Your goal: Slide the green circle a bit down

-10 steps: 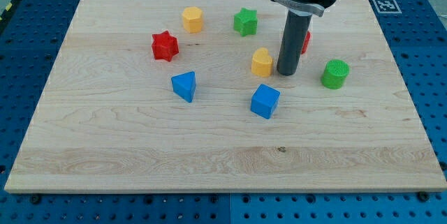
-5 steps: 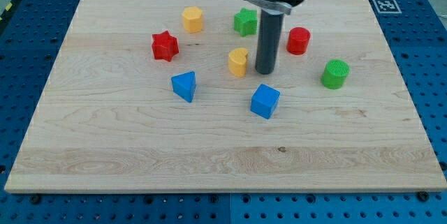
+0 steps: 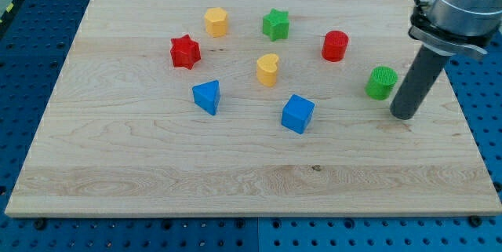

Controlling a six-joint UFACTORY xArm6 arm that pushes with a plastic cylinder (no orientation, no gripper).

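Note:
The green circle (image 3: 381,82) is a ribbed green cylinder on the right part of the wooden board (image 3: 157,166). My tip (image 3: 402,115) rests on the board just to the view's right of it and slightly lower, close beside it; I cannot tell if they touch. The rod rises toward the view's top right.
A red cylinder (image 3: 335,45) stands up-left of the green circle. A green star (image 3: 275,24), a yellow hexagon (image 3: 216,22), a red star (image 3: 185,51), a yellow heart (image 3: 267,70), a blue triangle (image 3: 207,96) and a blue cube (image 3: 297,113) lie further left.
My tip pushed the yellow heart to the left, then swung far right to the green circle's right side. The green circle has shifted only slightly.

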